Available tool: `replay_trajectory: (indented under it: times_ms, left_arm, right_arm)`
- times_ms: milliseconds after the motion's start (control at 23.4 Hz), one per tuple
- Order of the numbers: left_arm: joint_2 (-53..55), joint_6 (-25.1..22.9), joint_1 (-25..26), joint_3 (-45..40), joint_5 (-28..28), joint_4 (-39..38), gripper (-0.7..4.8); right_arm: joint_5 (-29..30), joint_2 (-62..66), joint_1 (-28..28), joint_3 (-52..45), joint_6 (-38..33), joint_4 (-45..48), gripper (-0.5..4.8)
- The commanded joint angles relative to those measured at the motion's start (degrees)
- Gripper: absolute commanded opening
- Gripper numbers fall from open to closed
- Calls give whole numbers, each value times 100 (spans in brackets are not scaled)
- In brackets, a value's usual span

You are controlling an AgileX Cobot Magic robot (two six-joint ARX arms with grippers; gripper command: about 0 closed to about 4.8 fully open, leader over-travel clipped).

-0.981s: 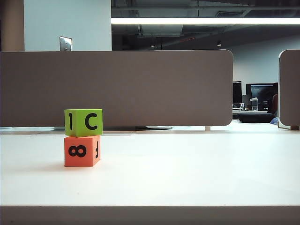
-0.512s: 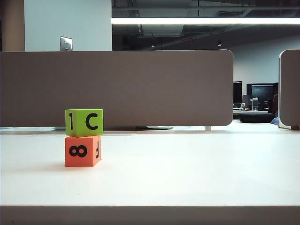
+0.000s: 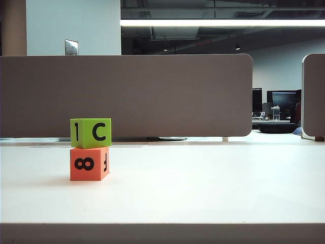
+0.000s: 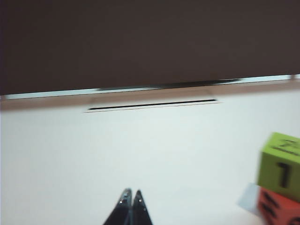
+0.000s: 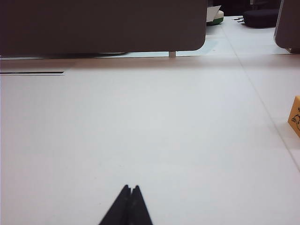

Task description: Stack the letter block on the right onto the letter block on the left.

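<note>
A long grey partition panel (image 3: 127,94) runs across the back of the white table (image 3: 203,183), and behind it the office ceiling carries a bright strip light (image 3: 223,23). A second grey panel (image 3: 314,96) stands at the far right edge, with dark monitors (image 3: 282,101) visible in the gap between the two.

On the left part of the table the two letter blocks are stacked. The orange block (image 3: 89,163) sits on the tabletop, showing a sideways 8 on its front face. The green block (image 3: 90,133) rests directly on top of it, upright, with a C facing front and a 1 on the side, its edges overhanging the orange one just slightly to the right.

Neither arm appears in the exterior view. In the left wrist view the left gripper (image 4: 131,197) is well above bare table, its two dark fingertips pressed together with nothing between them; the stack shows off to one side, well apart from it. In the right wrist view the right gripper (image 5: 131,190) is likewise pinched closed and empty over open table, with a yellowish object (image 5: 295,116) at the frame's edge.
</note>
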State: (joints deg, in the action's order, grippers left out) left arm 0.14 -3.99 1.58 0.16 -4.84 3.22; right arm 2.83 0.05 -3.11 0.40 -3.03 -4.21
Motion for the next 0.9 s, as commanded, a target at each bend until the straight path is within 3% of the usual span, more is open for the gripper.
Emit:
replay_trajectory:
  times_ms: [43,896]
  left_arm:
    - [2,278,232,20,-35,72,-5]
    - [2,356,345,20,4,63,-5]
  right_arm:
    - [-15,-13,0,-31,-15,98,0]
    - [-15,-13,0,-31,-15,98,0]
